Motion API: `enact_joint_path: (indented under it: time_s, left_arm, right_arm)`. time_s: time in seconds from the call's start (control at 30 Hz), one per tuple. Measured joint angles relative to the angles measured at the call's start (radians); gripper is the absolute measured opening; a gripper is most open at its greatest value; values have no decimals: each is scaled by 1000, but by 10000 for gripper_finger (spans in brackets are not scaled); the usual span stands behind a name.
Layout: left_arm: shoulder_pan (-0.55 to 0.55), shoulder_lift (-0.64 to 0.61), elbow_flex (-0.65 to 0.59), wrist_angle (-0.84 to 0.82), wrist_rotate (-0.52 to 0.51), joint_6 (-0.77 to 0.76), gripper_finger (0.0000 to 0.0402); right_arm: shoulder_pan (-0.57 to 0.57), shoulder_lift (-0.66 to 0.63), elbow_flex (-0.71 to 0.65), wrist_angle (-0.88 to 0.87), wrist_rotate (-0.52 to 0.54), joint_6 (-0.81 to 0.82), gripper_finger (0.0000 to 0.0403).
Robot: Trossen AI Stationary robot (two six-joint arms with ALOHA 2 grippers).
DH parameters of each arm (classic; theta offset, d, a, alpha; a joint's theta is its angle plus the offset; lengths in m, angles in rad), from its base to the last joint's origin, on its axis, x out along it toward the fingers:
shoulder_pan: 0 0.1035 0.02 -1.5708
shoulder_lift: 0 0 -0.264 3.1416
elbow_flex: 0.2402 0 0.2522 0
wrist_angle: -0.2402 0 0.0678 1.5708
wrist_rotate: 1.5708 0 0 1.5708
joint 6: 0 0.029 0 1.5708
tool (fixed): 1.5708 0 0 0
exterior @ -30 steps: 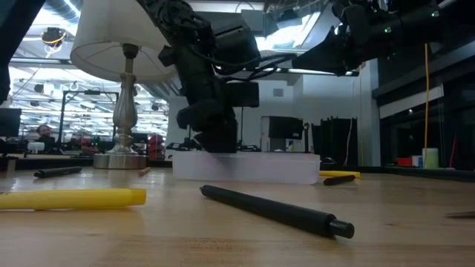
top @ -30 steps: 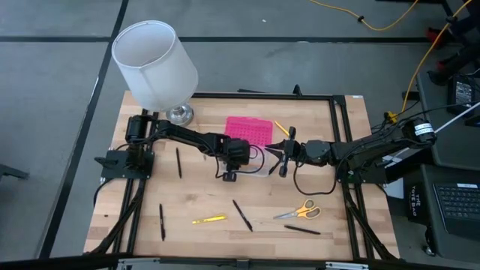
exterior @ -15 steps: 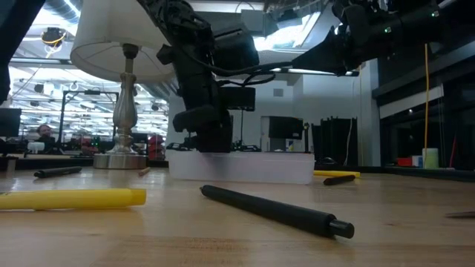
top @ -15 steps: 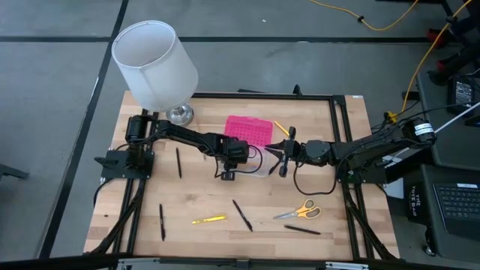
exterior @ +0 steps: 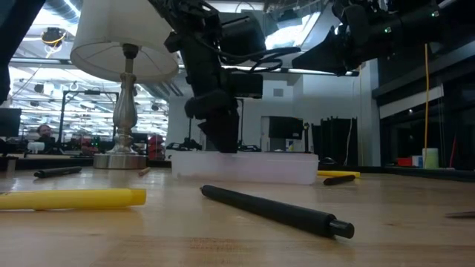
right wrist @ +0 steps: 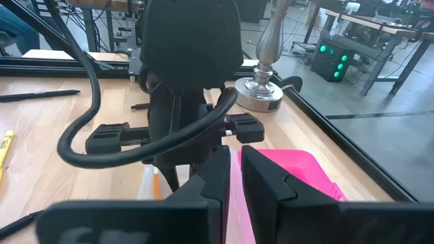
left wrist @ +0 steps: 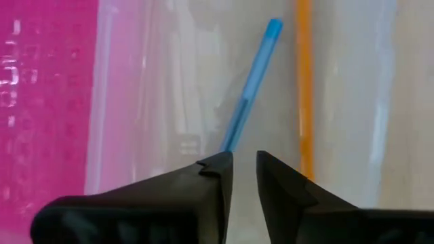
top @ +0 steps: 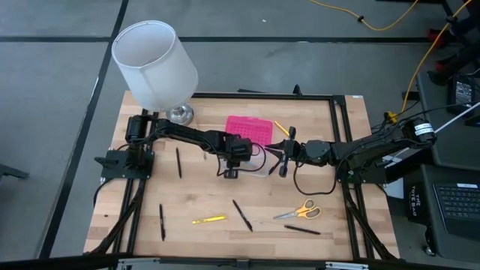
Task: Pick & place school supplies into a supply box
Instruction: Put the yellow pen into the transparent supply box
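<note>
The box (top: 251, 150) sits in the middle of the tabletop (top: 202, 195), near the lamp (top: 154, 64). Its pink lid (top: 248, 129) lies open on the far side, and its clear base (exterior: 245, 165) is low and see-through. Inside the base lie a blue pen (left wrist: 249, 85) and an orange pencil (left wrist: 304, 81), side by side.

The left end effector (left wrist: 239, 169) hangs right over the base, its fingers a little apart and holding nothing. The right end effector (top: 287, 152) waits just beside the box, fingers close together, holding nothing.

Still out on the tabletop are the scissors (top: 298, 211), a yellow marker (top: 208, 220) and black pens (top: 242, 215).
</note>
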Motion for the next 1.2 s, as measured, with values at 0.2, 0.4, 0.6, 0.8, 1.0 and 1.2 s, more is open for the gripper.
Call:
enact_joint_path:
  time_s: [0.2, 0.4, 0.6, 0.8, 1.0, 1.2]
  left_arm:
    - [3, -46, 0, -63, -65, 18, 70]
    - [8, -182, -1, -81, -63, 51, 63]
    - [12, -371, -136, 20, -37, 73, 42]
    - [13, -603, -408, 247, -35, 5, 22]
    - [12, -799, -651, 474, 0, -20, 15]
    - [12, -940, -807, 634, 0, -42, 17]
  right_arm:
    - [0, 0, 0, 0, 0, 0, 44]
    - [0, 0, 0, 0, 0, 0, 44]
    - [0, 0, 0, 0, 0, 0, 44]
    - [0, 0, 0, -12, 0, 2, 44]
    - [0, 0, 0, -23, 0, 3, 44]
    - [0, 0, 0, -20, 0, 4, 44]
